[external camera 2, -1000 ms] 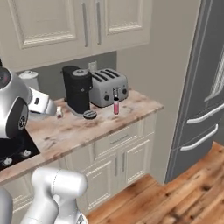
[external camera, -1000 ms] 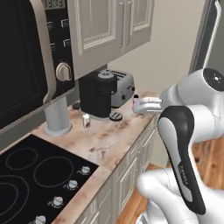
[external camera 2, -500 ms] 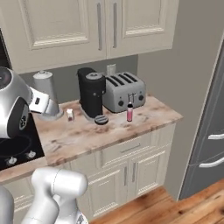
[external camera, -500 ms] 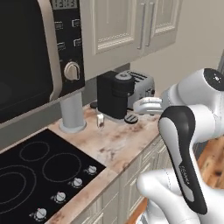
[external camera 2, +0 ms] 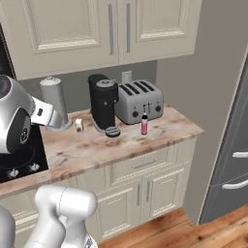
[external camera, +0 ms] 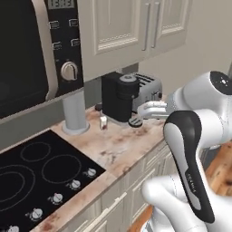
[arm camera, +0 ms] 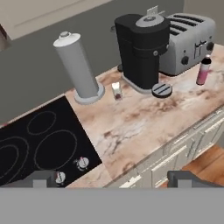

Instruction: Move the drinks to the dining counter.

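Note:
Two drinks stand on the marbled counter (external camera 2: 160, 133) that carries the toaster. The small whitish bottle (arm camera: 116, 91) (external camera 2: 79, 126) (external camera: 103, 122) is between the grey canister and the black coffee machine. The pink bottle with a dark cap (arm camera: 203, 71) (external camera 2: 144, 124) stands in front of the toaster. My gripper (arm camera: 114, 178) hovers well above and in front of the counter edge, open, with nothing between its fingertips (arm camera: 43, 178). The white arm (external camera: 190, 158) hides the pink bottle in the left base view. The dining counter is out of view.
A black coffee machine (arm camera: 142, 43) with a round drip tray (arm camera: 162, 89), a silver toaster (arm camera: 188, 37) and a tall grey canister (arm camera: 78, 65) line the back wall. A black cooktop (arm camera: 39, 146) lies left, a microwave (external camera: 27, 54) above it. A grey fridge (external camera 2: 232, 145) stands right.
The whole picture has shifted in both base views, so the camera has moved along the counter. The bottles stay where they stood. The gripper stays open.

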You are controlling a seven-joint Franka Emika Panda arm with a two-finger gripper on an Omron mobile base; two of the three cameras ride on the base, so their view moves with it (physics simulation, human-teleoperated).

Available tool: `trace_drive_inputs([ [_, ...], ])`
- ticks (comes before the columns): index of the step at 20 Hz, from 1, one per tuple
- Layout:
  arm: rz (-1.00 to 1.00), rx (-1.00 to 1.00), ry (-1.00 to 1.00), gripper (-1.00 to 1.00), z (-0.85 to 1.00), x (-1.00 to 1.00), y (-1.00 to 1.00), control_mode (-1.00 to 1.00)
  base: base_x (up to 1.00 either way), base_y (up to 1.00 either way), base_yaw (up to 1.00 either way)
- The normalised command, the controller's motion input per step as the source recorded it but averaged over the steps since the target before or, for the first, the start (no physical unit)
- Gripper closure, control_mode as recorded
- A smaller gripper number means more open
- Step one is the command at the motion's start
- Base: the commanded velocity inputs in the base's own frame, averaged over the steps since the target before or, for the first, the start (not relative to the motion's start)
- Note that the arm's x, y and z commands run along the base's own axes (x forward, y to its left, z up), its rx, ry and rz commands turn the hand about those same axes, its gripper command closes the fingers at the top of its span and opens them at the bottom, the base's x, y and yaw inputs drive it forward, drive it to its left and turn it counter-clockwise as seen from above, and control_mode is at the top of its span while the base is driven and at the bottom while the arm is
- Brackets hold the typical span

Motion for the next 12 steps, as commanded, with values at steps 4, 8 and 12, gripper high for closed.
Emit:
trace_drive_inputs([
  [4, 0.00, 0.00, 0.00, -1.00, 0.00, 0.00, 0.00, 1.00, 0.10, -1.00, 0.00],
  [8, 0.00, 0.00, 0.00, -1.00, 0.00, 0.00, 0.00, 1.00, 0.02, -1.00, 0.00],
  [12, 0.00, 0.00, 0.00, -1.00, 0.00, 0.00, 0.00, 1.00, 0.23, -0.98, 0.00],
])
